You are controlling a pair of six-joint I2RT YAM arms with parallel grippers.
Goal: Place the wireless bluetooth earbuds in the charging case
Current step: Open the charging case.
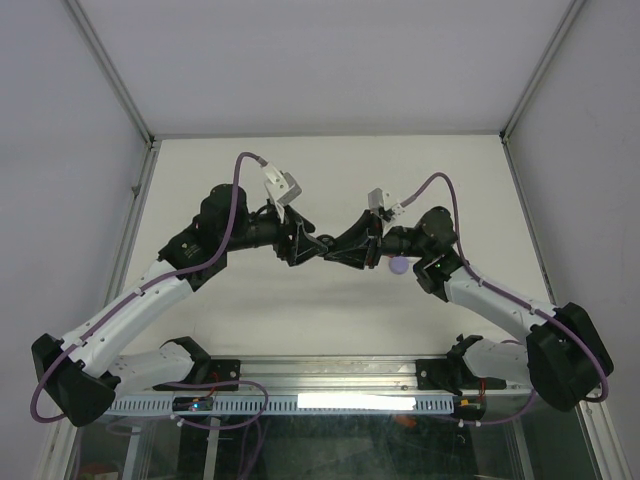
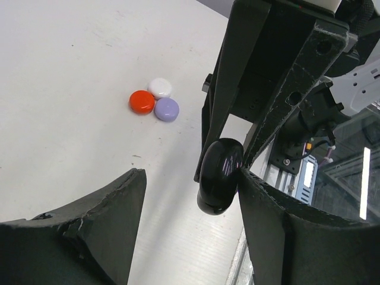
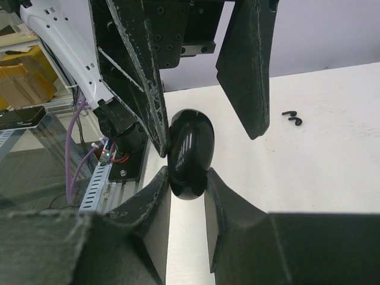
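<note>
A glossy black charging case hangs above the table, pinched between the two fingers of my right gripper, which is shut on it. My left gripper faces it and stands open. One of its fingers touches the black charging case while the other finger stays well apart. Both grippers meet mid-table in the top view, left gripper against right gripper. Red, white and lavender discs lie clustered on the table; the lavender disc also shows from above. The charging case is in view.
Two small black curled bits lie on the white table. A metal rail with a cable duct runs along the near edge. Frame posts and grey walls enclose the table.
</note>
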